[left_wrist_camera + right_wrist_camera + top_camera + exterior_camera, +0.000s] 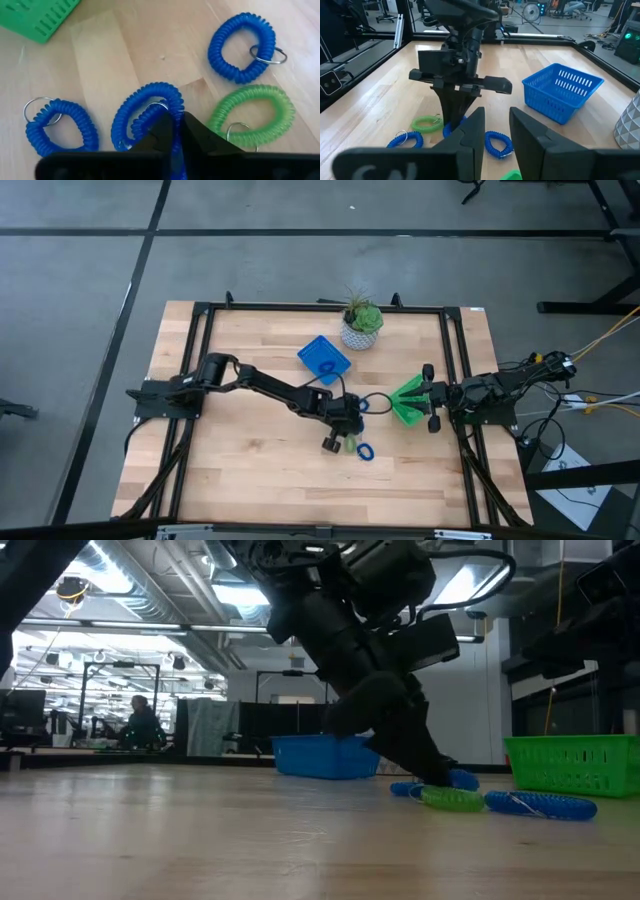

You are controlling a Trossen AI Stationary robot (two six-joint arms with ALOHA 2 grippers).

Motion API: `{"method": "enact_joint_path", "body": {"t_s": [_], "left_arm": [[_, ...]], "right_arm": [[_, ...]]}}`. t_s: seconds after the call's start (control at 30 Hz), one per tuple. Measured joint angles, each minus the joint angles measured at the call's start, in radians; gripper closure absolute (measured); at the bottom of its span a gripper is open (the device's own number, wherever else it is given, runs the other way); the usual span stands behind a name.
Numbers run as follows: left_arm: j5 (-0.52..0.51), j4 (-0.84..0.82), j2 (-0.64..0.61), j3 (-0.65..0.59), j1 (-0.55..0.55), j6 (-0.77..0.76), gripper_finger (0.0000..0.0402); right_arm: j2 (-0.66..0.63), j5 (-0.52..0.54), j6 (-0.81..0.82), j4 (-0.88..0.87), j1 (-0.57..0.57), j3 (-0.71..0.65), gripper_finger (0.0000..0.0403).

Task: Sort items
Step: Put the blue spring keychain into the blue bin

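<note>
Four rings lie near the middle of the bench [250, 480]: three blue, one green ring [252, 116]. The left fingers [172, 131] pinch one blue ring [145, 117], probably to lift it into the blue tray [324, 358]. The right fingers [496, 131] wait, narrowly apart.

The left arm is stretched diagonally across the table, its wrist bent steeply down. The left gripper [174, 131] is held at the table surface, fingers pointing down and closed on a blue coil ring [145, 112] — the loop is pinched between the tips. The right arm is kept back at the table's right edge, with the right gripper [495, 125] parted.
</note>
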Motion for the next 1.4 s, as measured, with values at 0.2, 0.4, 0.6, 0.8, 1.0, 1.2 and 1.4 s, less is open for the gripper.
{"method": "enact_joint_path", "body": {"t_s": [0.2, 0.4, 0.6, 0.8, 1.0, 1.2, 1.4], "left_arm": [[-0.002, 0.007, -0.031, -0.002, 0.001, -0.047, 0.0377], [-0.004, 0.007, -0.104, -0.002, 0.001, -0.047, 0.0384], [-0.003, 0.001, -0.146, 0.000, 0.002, -0.047, 0.0381], [-0.003, -0.035, -0.137, 0.000, 0.004, -0.047, 0.0381], [-0.003, -0.100, -0.088, 0.000, 0.011, -0.056, 0.0380], [-0.004, -0.094, -0.032, -0.001, 0.032, -0.087, 0.0380], [-0.004, -0.097, -0.038, -0.001, 0.049, -0.120, 0.0354]], "right_arm": [[0.000, 0.000, 0.000, 0.000, 0.000, 0.000, 0.0313], [0.000, -0.001, 0.000, 0.000, 0.000, 0.000, 0.0313], [0.000, -0.001, 0.000, 0.000, 0.000, 0.000, 0.0313], [0.000, -0.001, 0.000, 0.000, 0.000, 0.000, 0.0313], [0.000, 0.000, 0.000, 0.000, 0.000, 0.000, 0.0313], [0.000, -0.001, 0.000, 0.000, 0.000, 0.000, 0.0313], [0.000, 0.000, 0.000, 0.000, 0.000, 0.000, 0.0313]]}}
